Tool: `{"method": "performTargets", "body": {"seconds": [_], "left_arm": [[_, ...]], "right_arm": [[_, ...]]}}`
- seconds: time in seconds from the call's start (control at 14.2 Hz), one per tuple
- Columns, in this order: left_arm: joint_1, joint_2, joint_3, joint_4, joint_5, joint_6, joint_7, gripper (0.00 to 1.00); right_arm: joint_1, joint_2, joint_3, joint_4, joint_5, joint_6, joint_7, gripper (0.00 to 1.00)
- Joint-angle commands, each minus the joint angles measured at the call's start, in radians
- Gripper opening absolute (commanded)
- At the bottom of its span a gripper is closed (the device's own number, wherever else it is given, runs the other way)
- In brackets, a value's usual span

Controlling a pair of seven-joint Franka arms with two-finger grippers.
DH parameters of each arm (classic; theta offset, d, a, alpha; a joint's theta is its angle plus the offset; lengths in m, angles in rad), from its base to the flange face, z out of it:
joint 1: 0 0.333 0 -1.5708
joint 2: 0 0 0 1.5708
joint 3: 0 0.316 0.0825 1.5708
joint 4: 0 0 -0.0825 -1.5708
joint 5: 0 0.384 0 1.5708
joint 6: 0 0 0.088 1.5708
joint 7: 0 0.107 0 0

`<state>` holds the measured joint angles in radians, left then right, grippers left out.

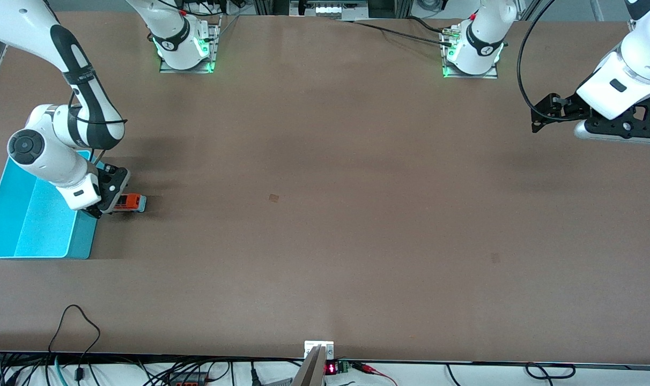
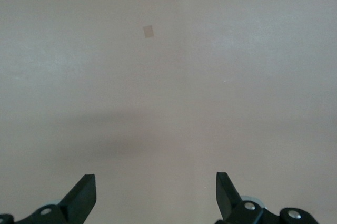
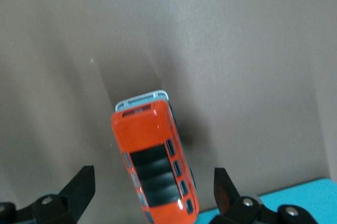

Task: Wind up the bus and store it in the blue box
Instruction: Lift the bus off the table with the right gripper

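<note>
Right gripper (image 3: 152, 192), jaws apart, straddles the bus (image 3: 154, 161) lengthwise beside the box (image 1: 30, 220); left gripper (image 2: 156, 195) waits, open.

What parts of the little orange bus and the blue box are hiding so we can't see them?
- Small orange toy bus: in the front view the right end effector covers the end nearest the box; in the right wrist view the picture's edge cuts off its rear.
- Its wheels and any wind-up part: not visible in either view.
- Light blue rectangular plastic box: the right arm hides its end farthest from the front camera, and the frame's edge clips one corner.
</note>
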<state>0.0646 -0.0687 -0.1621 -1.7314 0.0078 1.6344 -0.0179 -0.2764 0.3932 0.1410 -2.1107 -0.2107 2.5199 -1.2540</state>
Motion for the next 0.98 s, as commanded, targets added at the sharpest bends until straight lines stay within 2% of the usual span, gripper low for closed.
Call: {"method": "performTargets", "body": {"seconds": [0.0,0.77,0.91], "left_arm": [[-0.002,0.015,-0.002,0.030,-0.002,-0.024,-0.010,1.00],[-0.003,0.026,-0.002,0.049,0.000,-0.027,-0.007,1.00],[-0.002,0.026,-0.002,0.049,0.000,-0.027,-0.008,1.00]], "right_arm": [[-0.020,0.039,0.020,0.014,0.053,0.017,-0.028,1.00],[-0.040,0.102,0.020,0.023,0.053,0.097,-0.062,1.00],[-0.040,0.102,0.020,0.023,0.056,0.097,-0.059,0.57]]}}
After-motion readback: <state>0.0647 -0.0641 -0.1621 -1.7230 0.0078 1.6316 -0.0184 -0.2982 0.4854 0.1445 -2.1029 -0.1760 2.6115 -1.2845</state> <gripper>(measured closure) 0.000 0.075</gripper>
